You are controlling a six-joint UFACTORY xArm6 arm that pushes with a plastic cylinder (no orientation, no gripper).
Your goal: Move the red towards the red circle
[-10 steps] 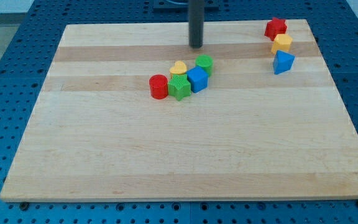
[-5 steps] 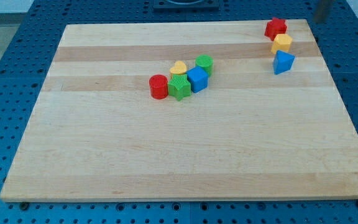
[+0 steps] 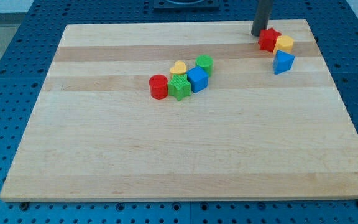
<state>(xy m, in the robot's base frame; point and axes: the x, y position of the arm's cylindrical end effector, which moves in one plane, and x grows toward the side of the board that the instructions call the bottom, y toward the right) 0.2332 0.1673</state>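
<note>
A red star-shaped block [image 3: 268,40] sits near the view's top right on the wooden board [image 3: 185,155], touching a yellow block [image 3: 284,44] on its right. My tip [image 3: 257,33] stands just to the upper left of the red star, touching or nearly touching it. A red circle block [image 3: 158,86] stands at the left end of a cluster near the board's middle, far to the left of and below the star.
A blue triangular block [image 3: 283,62] lies just below the yellow block. Next to the red circle are a green block [image 3: 179,87], a blue block [image 3: 197,79], a yellow heart [image 3: 178,68] and a green cylinder [image 3: 204,63].
My tip went from above the middle cluster to the top right and ended beside the red star. The star has shifted down and left, against the yellow block.
</note>
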